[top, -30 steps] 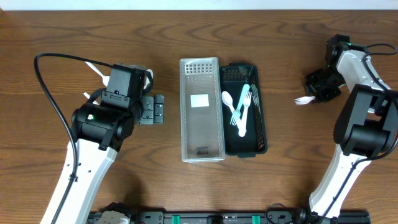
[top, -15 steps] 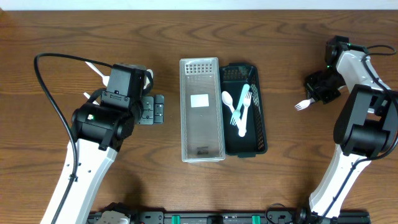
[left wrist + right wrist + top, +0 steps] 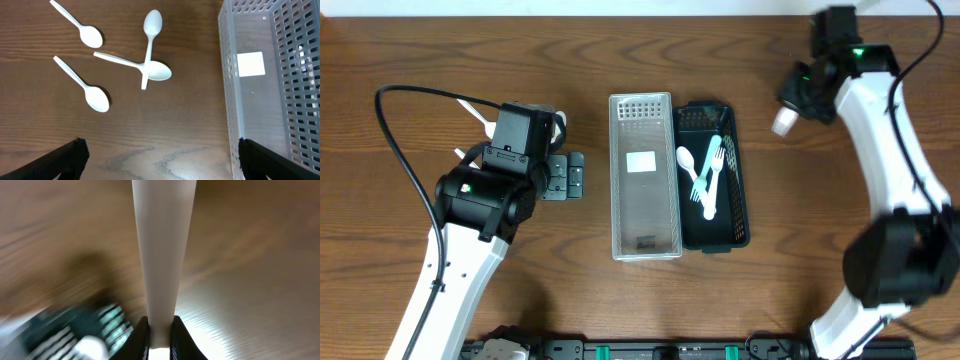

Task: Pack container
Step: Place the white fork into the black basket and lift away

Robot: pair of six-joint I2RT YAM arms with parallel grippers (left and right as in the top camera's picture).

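1. The right gripper (image 3: 161, 331) is clenched on the handle of a white utensil (image 3: 164, 255). The handle stands straight out between the two fingers.
2. The right wrist view is blurred, but the earlier overhead views show that the utensil is a fork.
3. From overhead, the right arm reaches over the far right part of the table (image 3: 820, 250). The white utensil hangs below its gripper, to the right of the black tray (image 3: 743, 200) and apart from it.
4. The black tray lies at the table's middle and touches the right side of the clear container (image 3: 614, 180). The long sides of both run from near to far.
5. A few white and pale teal pieces of cutlery (image 3: 705, 180) lie crossed in the black tray.
6. The clear container has perforated walls and a white label (image 3: 250, 64) on its floor. A small dark mark shows near its near end, too small to identify.
7. The left gripper (image 3: 160, 160) is released, its fingers spread wide and holding nothing. It sits just left of the clear container.
8. Four white spoons (image 3: 95, 97) lie on the wood to the left of the clear container. Two of them are crossed and the other two lie singly, apart from each other.
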